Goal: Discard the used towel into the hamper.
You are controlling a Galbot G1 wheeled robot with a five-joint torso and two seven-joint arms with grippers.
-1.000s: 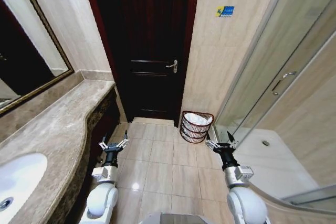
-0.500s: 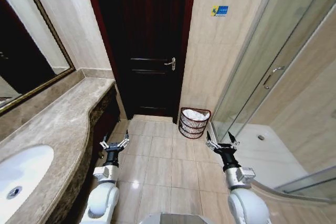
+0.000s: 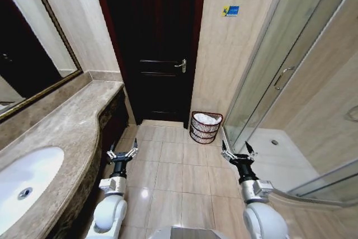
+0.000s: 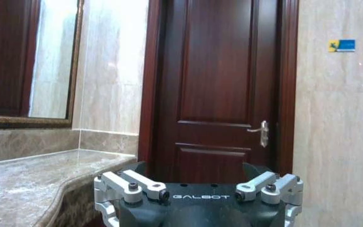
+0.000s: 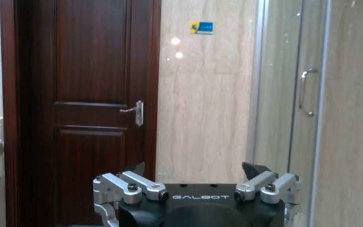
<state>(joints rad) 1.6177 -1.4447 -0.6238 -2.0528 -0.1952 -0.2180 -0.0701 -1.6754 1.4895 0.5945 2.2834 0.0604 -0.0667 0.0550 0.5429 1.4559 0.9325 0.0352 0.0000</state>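
Note:
The hamper, a small round red-brown wire basket, stands on the floor in the corner between the dark door and the shower glass. A white towel lies inside it, up near the rim. My left gripper is held high over the floor tiles beside the counter, open and empty; it is also seen from its wrist. My right gripper is held at the same height near the shower's edge, open and empty, again seen from its wrist. Both point toward the door wall, well short of the hamper.
A marble counter with a white sink runs along the left under a framed mirror. The dark wooden door is shut ahead. A glass shower enclosure with a raised tray closes the right side. Beige floor tiles lie between.
The whole picture has shifted: the camera has moved, bringing more of the sink and shower into view. Both arms keep their pose and the towel stays in the hamper.

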